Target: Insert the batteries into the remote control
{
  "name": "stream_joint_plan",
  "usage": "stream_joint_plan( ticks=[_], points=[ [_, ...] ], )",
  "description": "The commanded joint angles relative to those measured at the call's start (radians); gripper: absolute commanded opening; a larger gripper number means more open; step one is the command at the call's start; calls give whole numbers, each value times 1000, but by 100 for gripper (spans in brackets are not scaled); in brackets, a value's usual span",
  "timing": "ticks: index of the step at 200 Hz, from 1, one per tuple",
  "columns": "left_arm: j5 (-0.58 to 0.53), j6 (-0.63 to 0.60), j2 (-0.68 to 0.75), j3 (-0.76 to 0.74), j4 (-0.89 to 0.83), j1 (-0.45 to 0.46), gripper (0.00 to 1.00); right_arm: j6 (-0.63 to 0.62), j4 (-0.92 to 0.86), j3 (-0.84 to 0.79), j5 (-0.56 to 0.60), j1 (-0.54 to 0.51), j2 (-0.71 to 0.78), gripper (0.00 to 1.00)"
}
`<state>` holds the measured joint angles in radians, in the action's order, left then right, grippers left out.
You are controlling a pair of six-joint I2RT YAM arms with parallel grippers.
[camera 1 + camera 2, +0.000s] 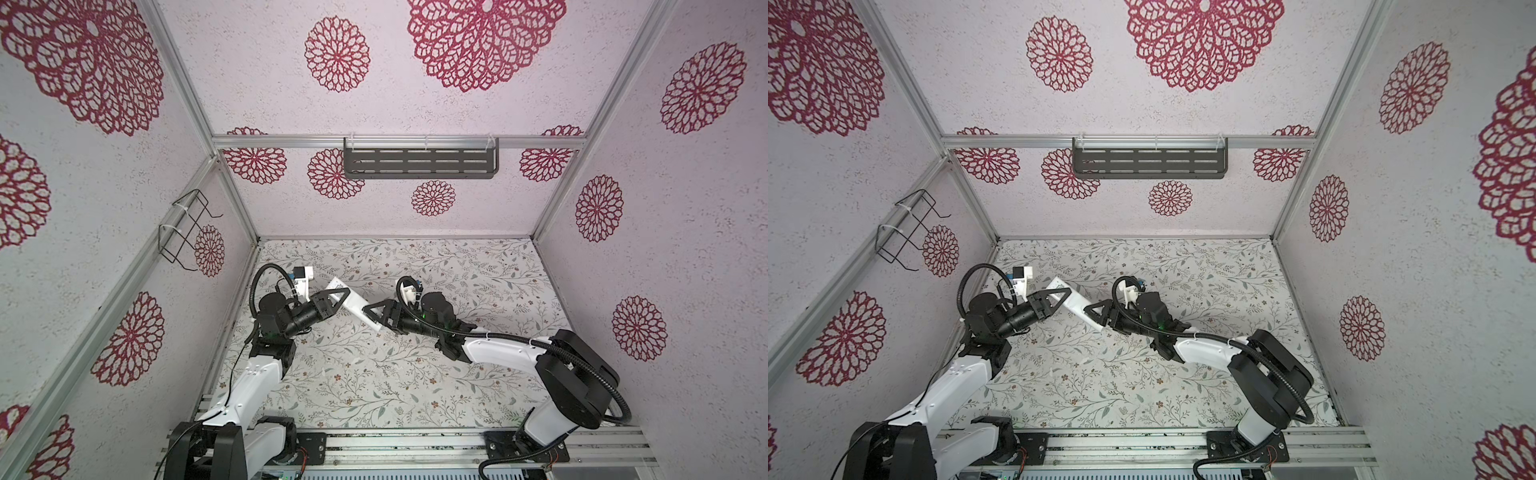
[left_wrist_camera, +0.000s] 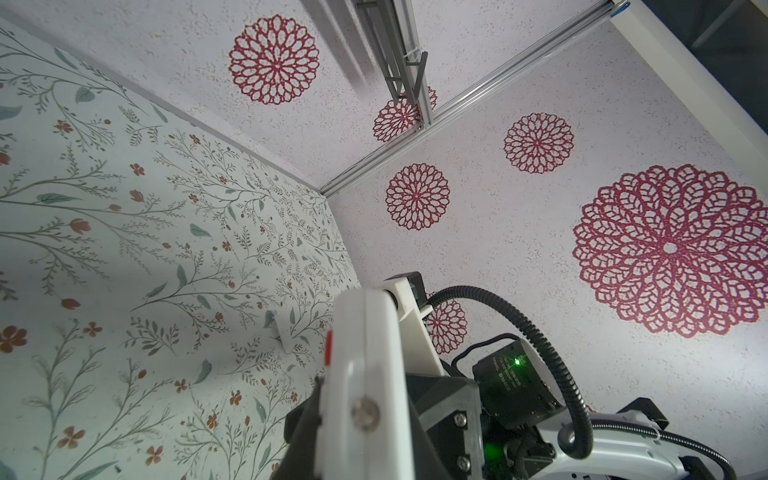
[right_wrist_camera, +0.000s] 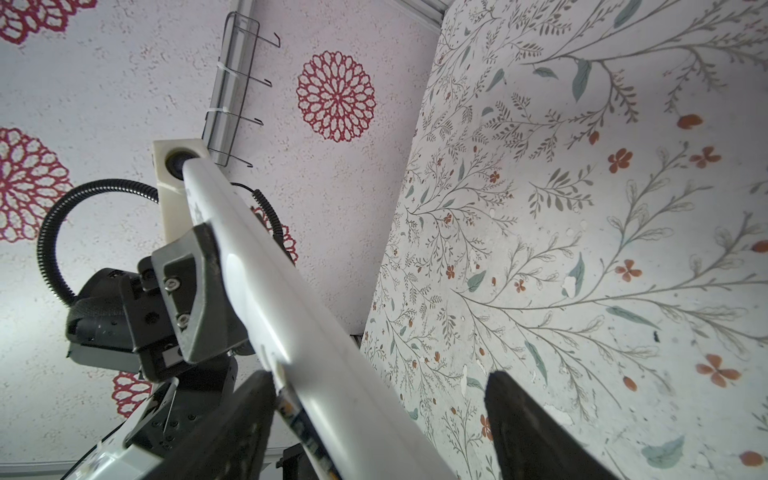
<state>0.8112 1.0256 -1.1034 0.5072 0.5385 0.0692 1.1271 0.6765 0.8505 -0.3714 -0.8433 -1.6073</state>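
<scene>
Floral counter point(image 1: 415, 374); dark slotted shelf point(image 1: 419, 162) on the back wall; wire rack point(image 1: 185, 228) on the left wall; white remote control point(image 1: 355, 305) held tilted above the counter, the left end effector point(image 1: 341, 298) clamped on it, the right end effector point(image 1: 370, 316) with jaws apart around its nearer end.

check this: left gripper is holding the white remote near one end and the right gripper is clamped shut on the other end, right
Not quite. The right gripper is not clamped: the right wrist view shows its jaws open around the remote control, with a clear gap on one side. The left gripper does hold it near the other end.
</scene>
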Motion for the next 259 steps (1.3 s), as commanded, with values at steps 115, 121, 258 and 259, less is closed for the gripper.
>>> stream_joint_plan(
  ticks=[115,121,258,259],
  points=[
    [17,22,32,0,53,-38,0,-61,41,-38,30,-31,-25,64],
    [20,24,32,-1,54,-39,0,-65,57,-46,34,-32,-26,64],
    [31,38,38,-2,68,-69,0,-91,71,-115,52,-38,-9,44],
    [31,39,38,-2,68,-69,0,-91,70,-116,52,-38,-8,44]
  ],
)
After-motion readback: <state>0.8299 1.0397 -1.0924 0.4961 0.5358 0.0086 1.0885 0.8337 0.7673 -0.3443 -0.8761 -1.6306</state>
